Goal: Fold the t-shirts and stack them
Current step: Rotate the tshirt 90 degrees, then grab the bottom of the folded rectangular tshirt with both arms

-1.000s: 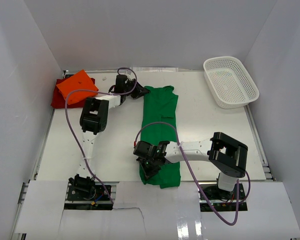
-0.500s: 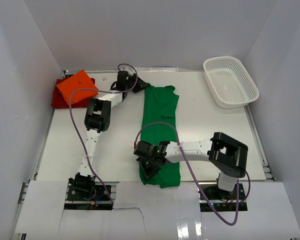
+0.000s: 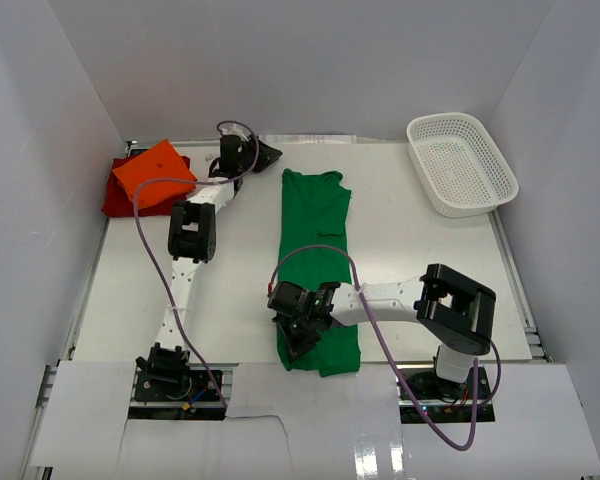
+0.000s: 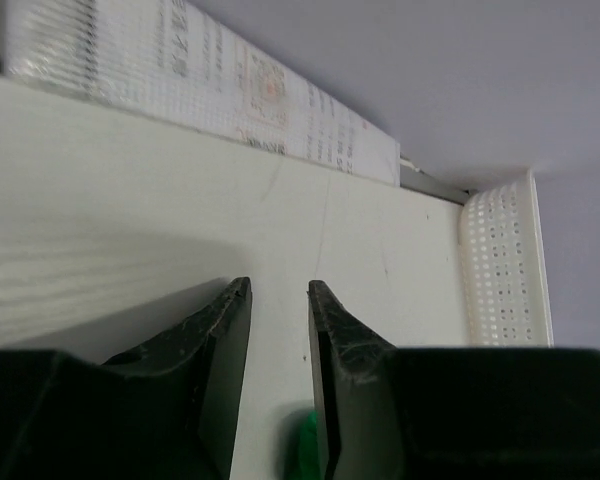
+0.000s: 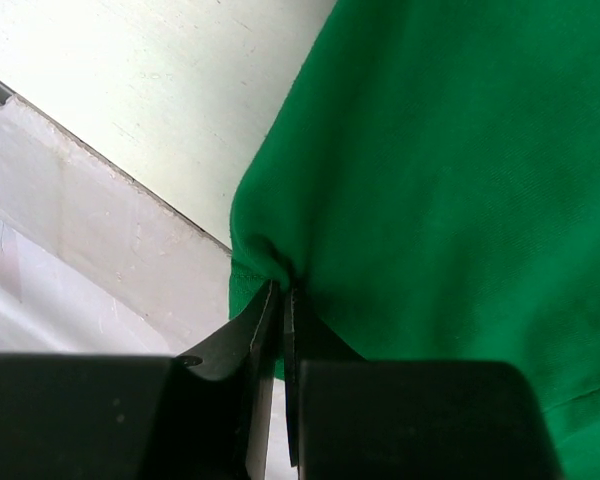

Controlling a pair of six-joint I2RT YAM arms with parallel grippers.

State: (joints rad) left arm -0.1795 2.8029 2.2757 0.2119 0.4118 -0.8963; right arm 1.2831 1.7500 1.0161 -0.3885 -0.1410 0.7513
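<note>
Letting go at the far end: the left arm leaves the green shirt

At far left, a folded orange shirt (image 3: 155,170) lies on top of a dark red shirt (image 3: 115,198), close to the left wall and the table's far edge.

Just right of that pile is the left gripper (image 3: 265,152). A second ago it was at the far left corner of the green shirt. Now it has pulled back towards the far edge and is clear of the cloth. Its wrist camera shows the jaws a narrow gap apart with nothing between them, only bare table (image 3: 420,260) ahead.

In the middle, the green shirt (image 3: 318,250) lies as a long narrow strip running from far to near. Its far end has shifted slightly left and lies flat. This suggests the lengthwise fold is set and the crosswise fold comes next.

The right gripper (image 3: 298,340) has not moved. Its jaws are closed on the shirt's near left corner, pinching a small pucker of cloth. That corner sits just beside the table's near edge, so there is little room to pull nearer.

Open table lies on both sides of the strip. At far right, a white basket (image 3: 462,163) stands well apart from the shirt.
</note>
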